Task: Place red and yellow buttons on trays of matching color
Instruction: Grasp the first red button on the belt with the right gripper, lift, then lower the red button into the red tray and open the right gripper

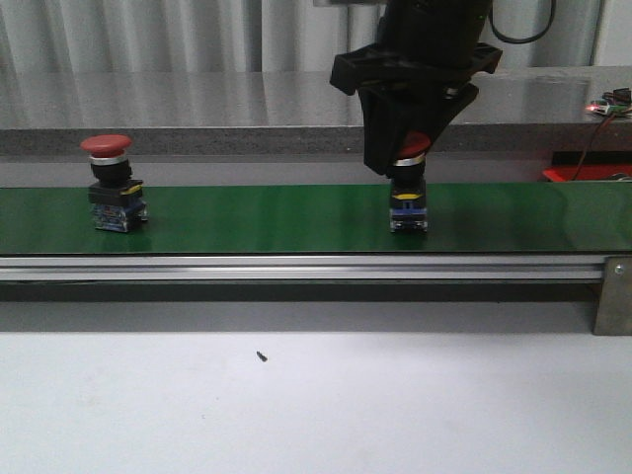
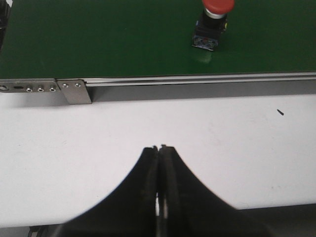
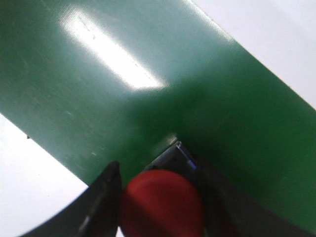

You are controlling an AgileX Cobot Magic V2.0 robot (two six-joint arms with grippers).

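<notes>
Two red-capped buttons stand upright on a green belt (image 1: 267, 217). My right gripper (image 1: 407, 163) has come down from above over the right red button (image 1: 409, 197), with a finger pressed on each side of its red cap (image 3: 160, 202). The left red button (image 1: 114, 183) stands free on the belt and also shows in the left wrist view (image 2: 216, 19). My left gripper (image 2: 159, 148) is shut and empty over the white table (image 2: 74, 143), short of the belt's rail. No yellow button and no tray is in view.
A metal rail (image 1: 296, 267) runs along the belt's near edge, with a bracket (image 2: 75, 92) at its left end and another at its right end (image 1: 612, 296). A grey counter (image 1: 197, 109) lies behind the belt. Red parts and wires (image 1: 592, 168) sit at the back right. A small black speck (image 1: 261, 355) lies on the white table.
</notes>
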